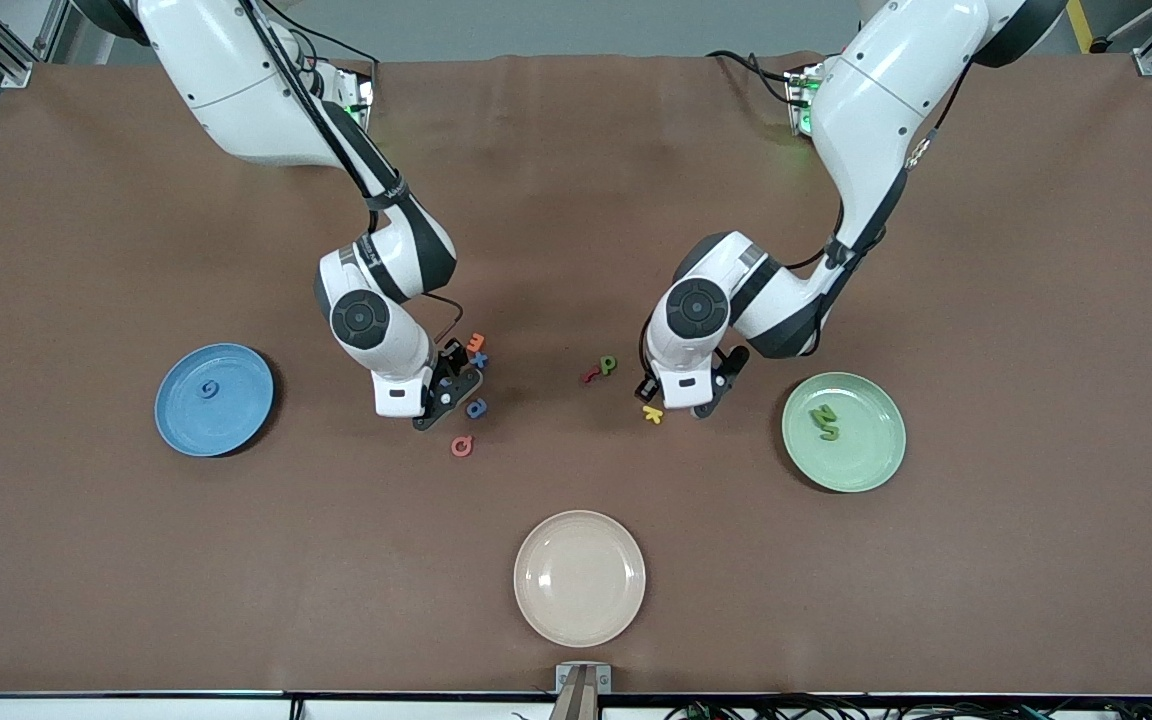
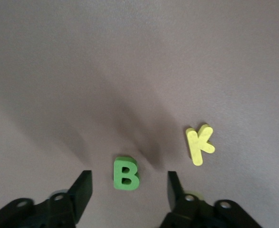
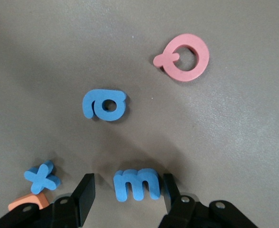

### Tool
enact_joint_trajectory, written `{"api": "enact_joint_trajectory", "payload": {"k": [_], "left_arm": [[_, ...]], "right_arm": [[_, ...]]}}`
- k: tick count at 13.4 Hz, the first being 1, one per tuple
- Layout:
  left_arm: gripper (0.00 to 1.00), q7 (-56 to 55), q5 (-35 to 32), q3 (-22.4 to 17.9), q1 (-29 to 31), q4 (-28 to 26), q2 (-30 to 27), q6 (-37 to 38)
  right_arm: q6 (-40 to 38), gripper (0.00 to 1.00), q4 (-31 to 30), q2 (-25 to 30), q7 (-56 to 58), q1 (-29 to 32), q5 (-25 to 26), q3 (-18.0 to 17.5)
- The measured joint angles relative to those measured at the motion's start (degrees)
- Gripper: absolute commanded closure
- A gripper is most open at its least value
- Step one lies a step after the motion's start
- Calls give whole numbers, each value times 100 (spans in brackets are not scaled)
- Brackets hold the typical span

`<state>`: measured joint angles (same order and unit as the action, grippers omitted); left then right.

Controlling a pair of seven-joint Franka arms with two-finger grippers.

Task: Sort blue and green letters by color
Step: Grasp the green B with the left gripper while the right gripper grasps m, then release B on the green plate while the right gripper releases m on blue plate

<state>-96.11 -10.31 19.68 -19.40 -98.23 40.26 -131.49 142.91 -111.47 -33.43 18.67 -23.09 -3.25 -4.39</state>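
Note:
My left gripper [image 1: 681, 400] [image 2: 129, 176] is low over the table, open, with a green B [image 2: 126, 173] lying between its fingers, clear of both. A yellow K [image 2: 199, 144] lies just beside it. My right gripper [image 1: 448, 395] [image 3: 128, 183] is also down and open around a blue m [image 3: 137, 184]; one finger touches the letter's end, and a gap shows at the other. Close by lie a blue a [image 3: 104, 104] and a blue X [image 3: 42, 176]. A green P [image 1: 608, 365] lies between the two arms.
The blue plate [image 1: 236, 420] holds a blue G [image 1: 208, 389] toward the right arm's end. The green plate [image 1: 871, 450] holds green letters [image 1: 824, 420] toward the left arm's end. A beige plate [image 1: 579, 577] sits nearest the front camera. Pink Q [image 3: 183, 56], an orange letter [image 3: 27, 202] and a red letter [image 1: 591, 376] lie about.

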Motion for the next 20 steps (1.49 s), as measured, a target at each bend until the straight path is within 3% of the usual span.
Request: {"api": "enact_joint_trajectory", "payload": {"k": [2, 5, 7, 8, 9, 10, 11, 16, 20], "left_arm": [[47, -4, 0, 0, 0, 0, 48, -10], [47, -7, 0, -1, -2, -9, 102, -18], [54, -8, 0, -1, -10, -10, 162, -91], [61, -8, 0, -1, -11, -9, 183, -133], [74, -8, 0, -1, -11, -9, 185, -153], [94, -8, 0, 0, -11, -3, 184, -199], [100, -8, 0, 0, -11, -3, 185, -202], [100, 206, -44, -31, 50, 125, -25, -233], [100, 1689, -65, -81, 651, 146, -596, 169]], "right_arm": [[0, 49, 2, 0, -1, 0, 0, 3], [8, 70, 29, 2, -1, -1, 2, 25], [5, 78, 46, 0, -2, -3, 1, 29], [5, 80, 46, 0, -2, -4, 1, 30], [5, 82, 46, 0, -2, -4, 1, 30], [5, 82, 46, 0, -2, -4, 1, 30], [2, 82, 49, 0, -2, -4, 1, 31], [-473, 82, 70, 262, 69, 173, 5, 144], [-922, 82, -62, 801, 862, 786, 9, 168]]}}
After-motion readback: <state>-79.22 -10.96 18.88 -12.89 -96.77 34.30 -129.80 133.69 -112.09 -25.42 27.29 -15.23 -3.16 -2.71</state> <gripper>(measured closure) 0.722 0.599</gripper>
